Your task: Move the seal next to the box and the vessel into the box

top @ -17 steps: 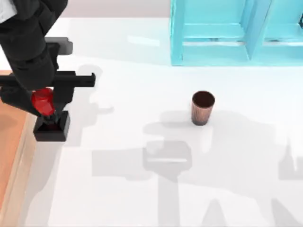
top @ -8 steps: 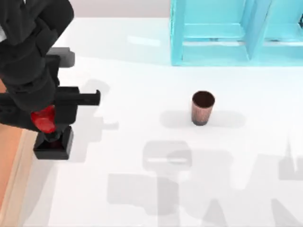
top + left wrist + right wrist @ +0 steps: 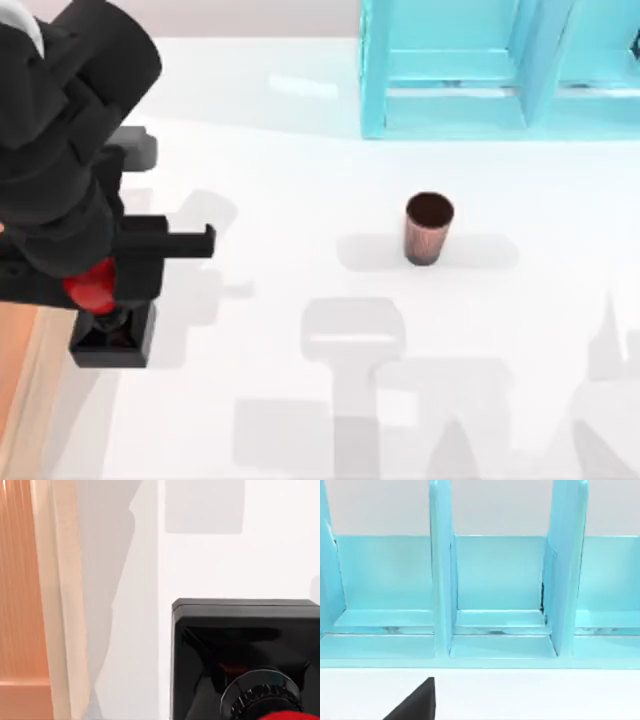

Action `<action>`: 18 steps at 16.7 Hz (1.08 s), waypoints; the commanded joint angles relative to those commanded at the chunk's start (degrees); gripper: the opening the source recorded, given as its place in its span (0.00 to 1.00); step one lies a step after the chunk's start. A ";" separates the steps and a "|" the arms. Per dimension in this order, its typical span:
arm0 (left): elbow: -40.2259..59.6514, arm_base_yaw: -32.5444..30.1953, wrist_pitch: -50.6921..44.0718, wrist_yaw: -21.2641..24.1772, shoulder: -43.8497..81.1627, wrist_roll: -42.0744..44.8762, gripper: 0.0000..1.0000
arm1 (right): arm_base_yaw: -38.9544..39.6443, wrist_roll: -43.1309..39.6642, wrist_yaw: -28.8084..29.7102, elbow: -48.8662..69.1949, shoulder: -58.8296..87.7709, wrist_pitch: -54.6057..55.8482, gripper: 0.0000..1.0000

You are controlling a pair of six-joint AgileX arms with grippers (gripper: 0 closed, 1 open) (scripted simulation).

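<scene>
The seal [image 3: 110, 325], a red knob on a black square base, sits under my left gripper [image 3: 95, 290], which is shut on the knob at the table's left. In the left wrist view the seal's black base [image 3: 245, 650] lies just beside the box's light-wood rim [image 3: 55, 605]. The box [image 3: 40, 400] runs along the left edge, orange-brown inside. Whether the seal's base touches the table, I cannot tell. The vessel [image 3: 429, 228], a small copper-brown cup, stands upright near the table's middle, far from both the box and my left gripper.
A cyan shelf-like frame [image 3: 470, 70] stands at the back right, and its compartments [image 3: 500, 600] face the right wrist camera. A black part of my right gripper [image 3: 415, 705] shows low in that view. White tabletop lies between seal and vessel.
My left gripper has carried the seal toward the table's front edge, along the box's rim. The vessel has not moved.
</scene>
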 joint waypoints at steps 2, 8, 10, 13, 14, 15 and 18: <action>-0.79 -0.07 0.88 0.02 0.22 0.10 0.00 | 0.00 0.00 0.00 0.00 0.00 0.00 1.00; -9.45 0.36 11.08 0.02 1.44 0.37 0.00 | 0.00 0.00 0.00 0.00 0.00 0.00 1.00; -12.07 0.38 14.18 -0.01 1.93 0.51 0.00 | 0.00 0.00 0.00 0.00 0.00 0.00 1.00; -12.95 0.43 15.20 0.00 1.99 0.56 0.00 | 0.00 0.00 0.00 0.00 0.00 0.00 1.00; -12.95 0.43 15.20 0.00 1.99 0.56 0.00 | 0.00 0.00 0.00 0.00 0.00 0.00 1.00; -12.95 0.43 15.20 0.00 1.99 0.56 0.00 | 0.00 0.00 0.00 0.00 0.00 0.00 1.00; -12.95 0.43 15.20 0.00 1.99 0.56 0.23 | 0.00 0.00 0.00 0.00 0.00 0.00 1.00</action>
